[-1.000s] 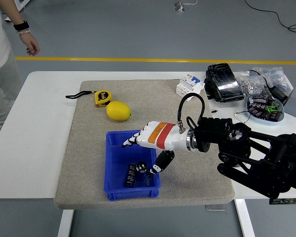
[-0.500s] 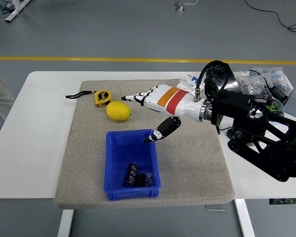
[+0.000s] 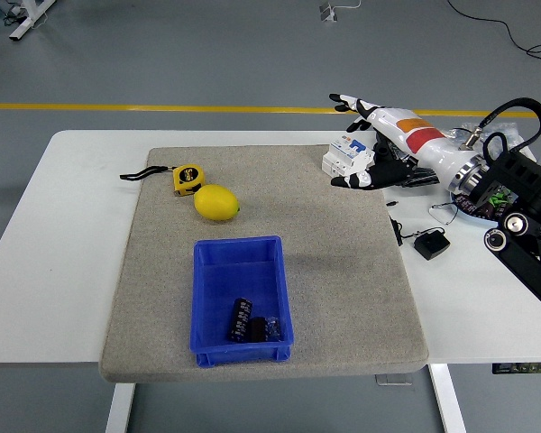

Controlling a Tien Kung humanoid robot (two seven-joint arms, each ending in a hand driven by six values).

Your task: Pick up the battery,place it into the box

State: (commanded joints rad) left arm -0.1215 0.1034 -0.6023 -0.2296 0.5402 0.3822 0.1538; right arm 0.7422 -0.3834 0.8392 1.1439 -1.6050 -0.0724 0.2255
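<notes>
The box (image 3: 242,290) is open from above, with bare mat (image 3: 334,262) to its right and left. A lemon (image 3: 216,202) and tape measure (image 3: 187,179) lie behind it. The right hand (image 3: 371,135) hangs open over the clutter at the mat's far right corner.

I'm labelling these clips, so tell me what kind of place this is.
Probably a robotics lab or workshop: a white table on a grey floor with a yellow line, cables on the floor, and bagged parts beside the robot's right hand.
</notes>
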